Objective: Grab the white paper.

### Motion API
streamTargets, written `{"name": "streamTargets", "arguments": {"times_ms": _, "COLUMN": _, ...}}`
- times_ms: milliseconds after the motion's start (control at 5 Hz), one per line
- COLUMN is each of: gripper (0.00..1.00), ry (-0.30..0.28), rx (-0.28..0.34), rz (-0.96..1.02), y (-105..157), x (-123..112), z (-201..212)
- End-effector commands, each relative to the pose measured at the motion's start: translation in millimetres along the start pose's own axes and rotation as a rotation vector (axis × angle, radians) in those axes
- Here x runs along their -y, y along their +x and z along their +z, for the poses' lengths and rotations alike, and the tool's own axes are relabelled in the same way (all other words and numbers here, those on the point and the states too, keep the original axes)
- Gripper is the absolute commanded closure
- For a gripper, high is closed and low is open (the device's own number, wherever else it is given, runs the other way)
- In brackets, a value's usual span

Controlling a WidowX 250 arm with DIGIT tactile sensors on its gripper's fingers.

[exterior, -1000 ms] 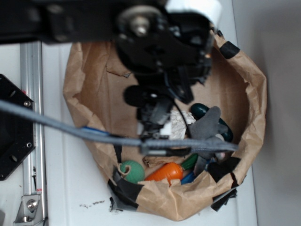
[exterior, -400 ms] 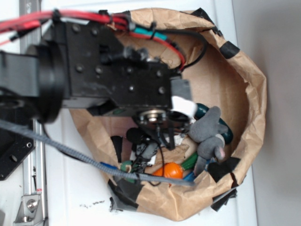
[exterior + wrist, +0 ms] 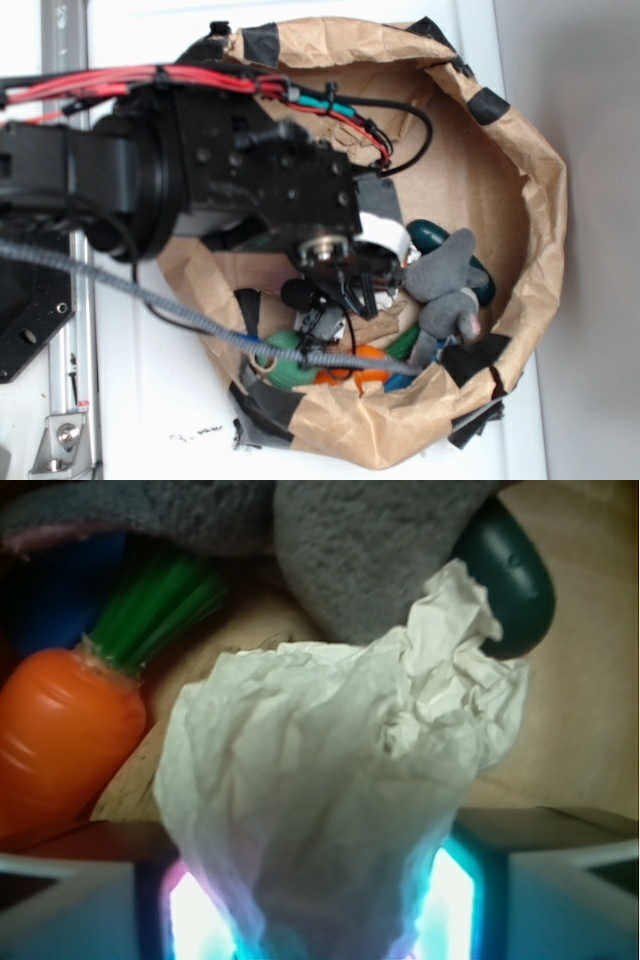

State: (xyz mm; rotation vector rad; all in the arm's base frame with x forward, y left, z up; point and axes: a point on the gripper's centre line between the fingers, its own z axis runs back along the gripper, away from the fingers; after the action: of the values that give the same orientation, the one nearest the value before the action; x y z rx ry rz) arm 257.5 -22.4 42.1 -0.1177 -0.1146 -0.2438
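Since the gripper [image 3: 318,920] already looks pinched on the white paper's [image 3: 330,770] near end between its fingers, that light, squishy wad should lift easily.

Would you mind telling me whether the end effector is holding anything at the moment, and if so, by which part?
The end effector holds the white paper, pinched at its narrow near end between the fingers; the rest fans out toward the grey plush toy.

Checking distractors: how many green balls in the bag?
1: the green ball lies at the brown paper bag's near-left edge, beside the toy carrot. The arm hides much of the bag, so more may be hidden.
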Motion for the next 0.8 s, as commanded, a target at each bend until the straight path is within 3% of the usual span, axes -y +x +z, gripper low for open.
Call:
{"name": "streamTargets", "arguments": {"times_ms": 0, "gripper": 1.0, "ry": 0.127, "rx": 0.081, "rz": 0.092, "y": 2, "x": -8, "z": 118}}
{"name": "streamTargets", "arguments": {"times_ms": 200, "gripper": 1.0, "ry": 0.207, "rx": 0.067, "rz": 0.239, "y": -10, "x": -9, "z": 171}}
{"name": "streamTargets", "arguments": {"times_ms": 400, "gripper": 1.0, "ry": 0.275, "rx": 0.065, "rz": 0.349, "y": -27, "x": 1, "z": 196}}
{"name": "streamTargets", "arguments": {"times_ms": 600, "gripper": 1.0, "ry": 0.323, "rx": 0.095, "rz": 0.414, "y": -40, "x": 5, "z": 190}}
